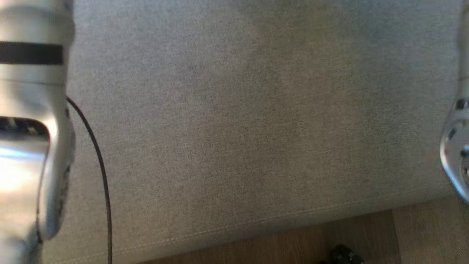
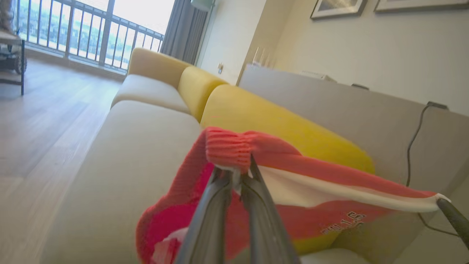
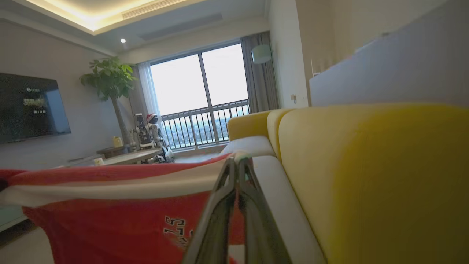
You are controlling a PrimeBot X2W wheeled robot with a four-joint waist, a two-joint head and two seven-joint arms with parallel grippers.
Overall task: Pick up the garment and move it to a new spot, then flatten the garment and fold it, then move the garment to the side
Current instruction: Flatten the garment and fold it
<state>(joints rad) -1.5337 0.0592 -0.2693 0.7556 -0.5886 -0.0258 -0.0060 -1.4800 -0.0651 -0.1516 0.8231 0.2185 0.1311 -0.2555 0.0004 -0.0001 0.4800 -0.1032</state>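
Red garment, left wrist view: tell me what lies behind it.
Behind the red garment stand the sofa's yellow back cushion and grey seat. The cloth hides the cushion's lower part and the seat there.

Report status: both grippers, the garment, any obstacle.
Left gripper shut on garment edge. Right gripper shut on other end. Garment stretched between them above sofa seat. No obstacle seen.

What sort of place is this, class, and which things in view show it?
Most likely a home living room: a sofa with yellow back cushions, a wall-mounted television, and a potted plant beside a tall balcony window with curtains.
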